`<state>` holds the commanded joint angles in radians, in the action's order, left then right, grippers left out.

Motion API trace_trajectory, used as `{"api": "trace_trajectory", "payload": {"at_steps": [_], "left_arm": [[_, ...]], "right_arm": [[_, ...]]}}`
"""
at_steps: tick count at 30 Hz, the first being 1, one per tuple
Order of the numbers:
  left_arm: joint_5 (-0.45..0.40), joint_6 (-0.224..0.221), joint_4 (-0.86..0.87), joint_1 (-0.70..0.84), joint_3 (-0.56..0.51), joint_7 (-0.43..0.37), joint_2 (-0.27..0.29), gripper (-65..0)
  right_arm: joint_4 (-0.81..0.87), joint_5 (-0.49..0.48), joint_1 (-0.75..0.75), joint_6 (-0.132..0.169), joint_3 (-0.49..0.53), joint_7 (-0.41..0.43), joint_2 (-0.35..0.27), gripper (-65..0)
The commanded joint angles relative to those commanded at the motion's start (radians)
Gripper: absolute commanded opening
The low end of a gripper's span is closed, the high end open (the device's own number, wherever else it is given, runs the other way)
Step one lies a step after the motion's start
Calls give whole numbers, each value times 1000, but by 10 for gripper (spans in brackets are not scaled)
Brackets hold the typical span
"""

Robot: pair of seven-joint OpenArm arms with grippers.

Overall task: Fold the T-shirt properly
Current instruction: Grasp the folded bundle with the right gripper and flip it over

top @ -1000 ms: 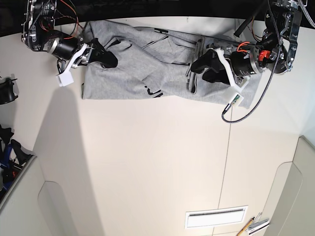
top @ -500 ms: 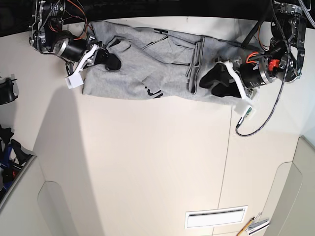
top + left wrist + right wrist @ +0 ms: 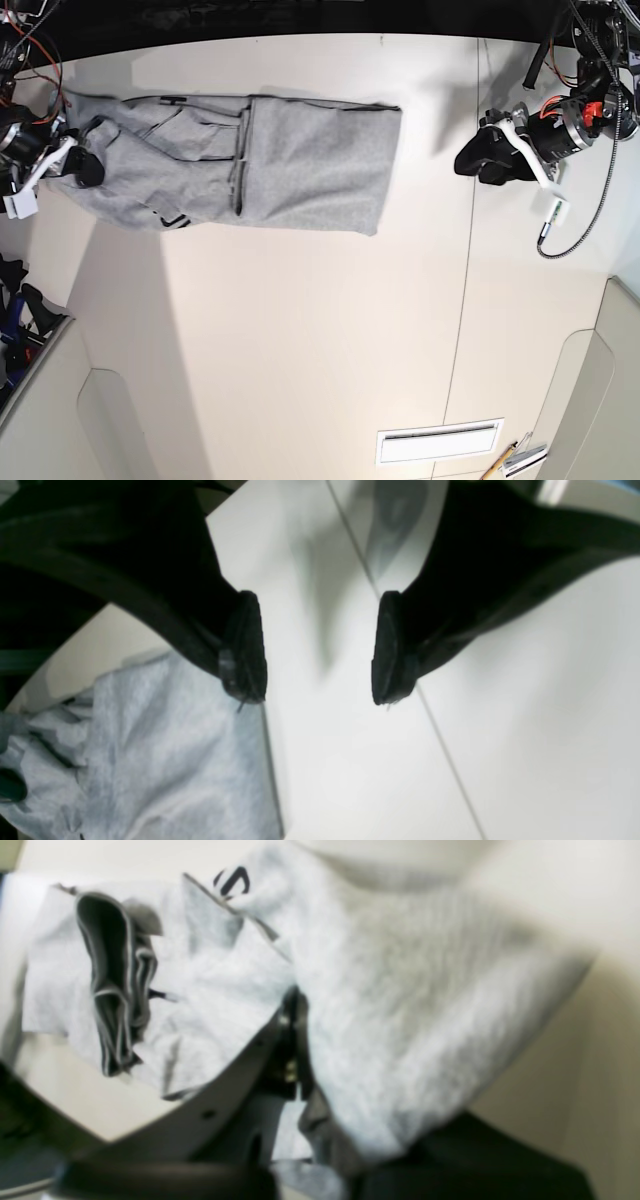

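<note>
Okay, so from my seat, nearest in the base view is a flat white rectangular panel (image 3: 440,441) on the worktop (image 3: 300,350), with a few slim sticks (image 3: 500,462) just beside it. Further back I've got the left gripper (image 3: 320,697) well apart from the shirt, jaws wide with nothing between them. The grey T-shirt (image 3: 318,165) is toward the far side, a flattish folded section nearer my left arm and a rumpled stretch with bits of black lettering running to my right. Over there the right gripper (image 3: 94,172) has its jaws closed on a bunched end.
</note>
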<state>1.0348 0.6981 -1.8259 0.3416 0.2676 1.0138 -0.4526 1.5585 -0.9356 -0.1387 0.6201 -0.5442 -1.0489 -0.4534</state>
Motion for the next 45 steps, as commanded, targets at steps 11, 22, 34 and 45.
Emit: {"api": "trace_trajectory", "payload": {"at_steps": [11,22,34,45], "left_arm": [[-24,0,114,13,-8,0,235,-279],[-30,0,214,5,-33,-30,286,-279],[-29,0,214,5,-33,-29,286,-279],[92,0,211,5,-29,34,207,-279]], "right_arm": [[340,-34,2,-6,35,-32,26,-650],[347,107,107,-15,494,-32,153,-650],[347,414,139,-41,942,117,263,-320],[353,467,199,-48,1011,114,375,-321]]}}
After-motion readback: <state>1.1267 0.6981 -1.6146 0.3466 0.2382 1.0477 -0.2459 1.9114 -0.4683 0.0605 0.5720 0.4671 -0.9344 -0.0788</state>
